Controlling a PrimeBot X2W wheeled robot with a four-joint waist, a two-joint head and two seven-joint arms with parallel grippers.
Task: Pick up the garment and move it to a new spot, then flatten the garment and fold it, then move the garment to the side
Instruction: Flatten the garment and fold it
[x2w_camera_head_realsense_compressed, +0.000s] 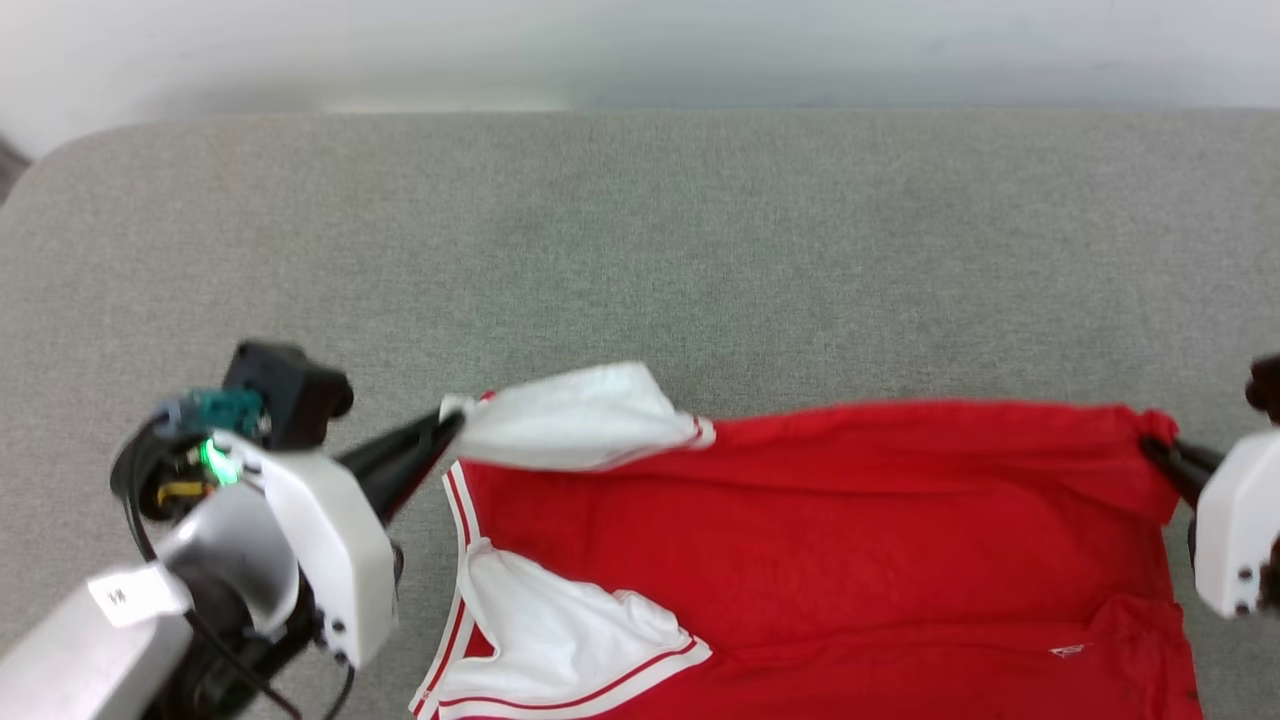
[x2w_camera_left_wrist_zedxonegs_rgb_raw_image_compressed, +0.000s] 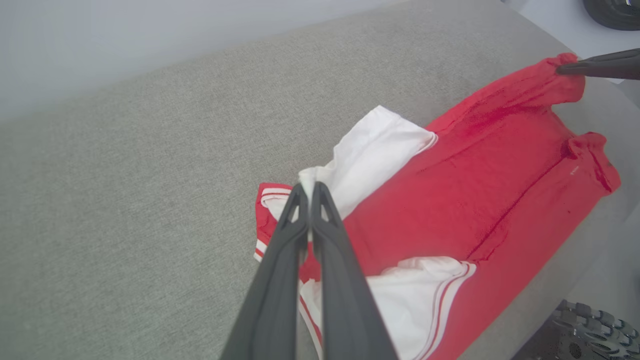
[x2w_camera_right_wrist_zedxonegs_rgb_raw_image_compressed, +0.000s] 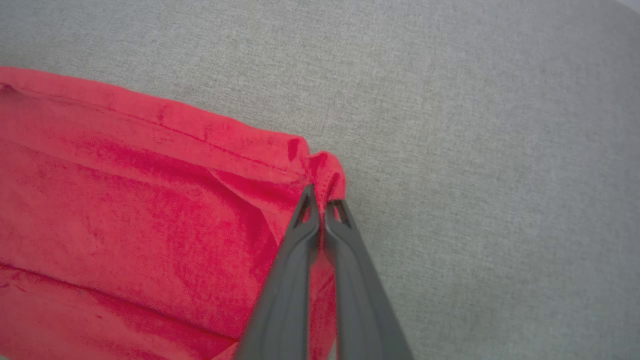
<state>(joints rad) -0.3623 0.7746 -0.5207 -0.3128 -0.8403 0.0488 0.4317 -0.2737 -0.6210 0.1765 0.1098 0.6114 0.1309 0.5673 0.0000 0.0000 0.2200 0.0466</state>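
Grey fabric-covered worktop (x2w_camera_head_realsense_compressed: 700, 250), pale wall (x2w_camera_head_realsense_compressed: 640, 45) behind. Red jersey-style garment (x2w_camera_head_realsense_compressed: 850, 540) with white striped-trim sleeves lies spread along the worktop's near edge. The left claw (x2w_camera_head_realsense_compressed: 450, 425) is clenched on the tip of the far white sleeve (x2w_camera_head_realsense_compressed: 580, 415). The right claw (x2w_camera_head_realsense_compressed: 1150, 448) is pinched tight on the garment's red corner.

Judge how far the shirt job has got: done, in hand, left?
Done: the garment lies spread fairly flat on the grey surface. In hand: the left claw pinches a white sleeve, the right claw a red corner, seemingly starting a fold. Left: finishing the fold and moving it aside.
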